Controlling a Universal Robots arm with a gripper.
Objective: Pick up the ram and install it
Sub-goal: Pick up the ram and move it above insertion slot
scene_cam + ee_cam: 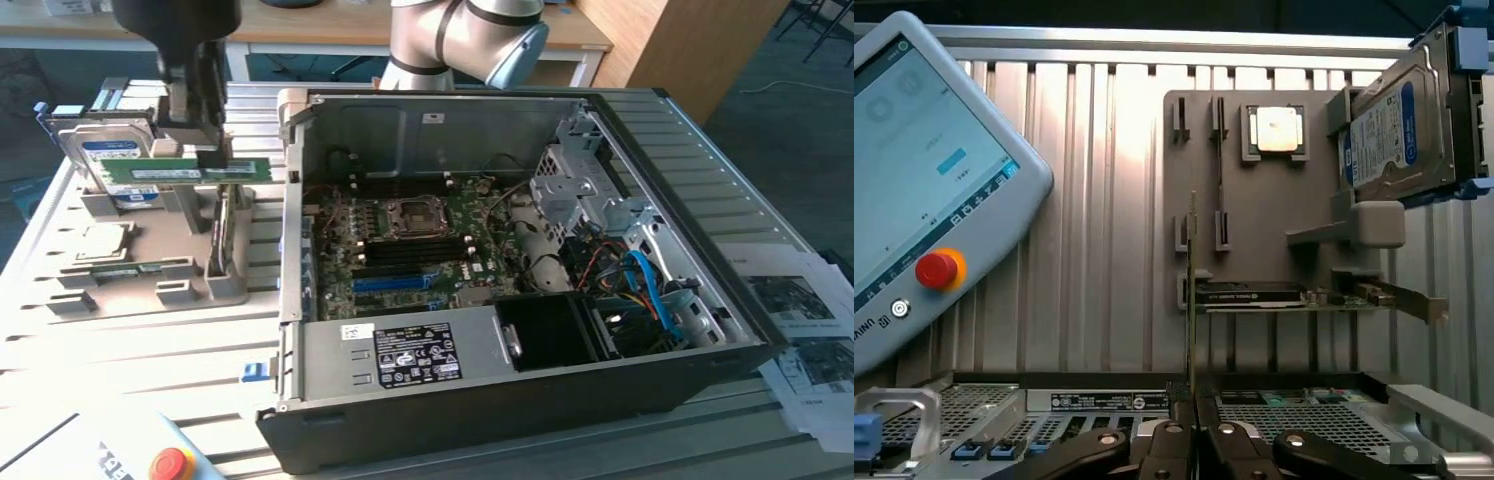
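Note:
The ram (200,172) is a narrow green stick with a pale label, and my gripper (198,152) is shut on its upper edge. It hangs above the grey parts holder (134,285), at the exterior view's left of the open computer case (296,330). In the wrist view the ram (1192,290) shows edge-on as a thin line rising from between my fingers (1172,440), with my gripper (1192,420) shut on it. The motherboard (467,215) lies inside the case, with a blue expansion slot and dark memory slots (398,282) near its front.
A silver hard drive (114,160) (1399,125) stands in the holder beside the ram. A processor chip (104,238) (1274,130) and a dark expansion card (1254,295) also sit on the holder. A teach pendant (924,190) lies on the slatted table.

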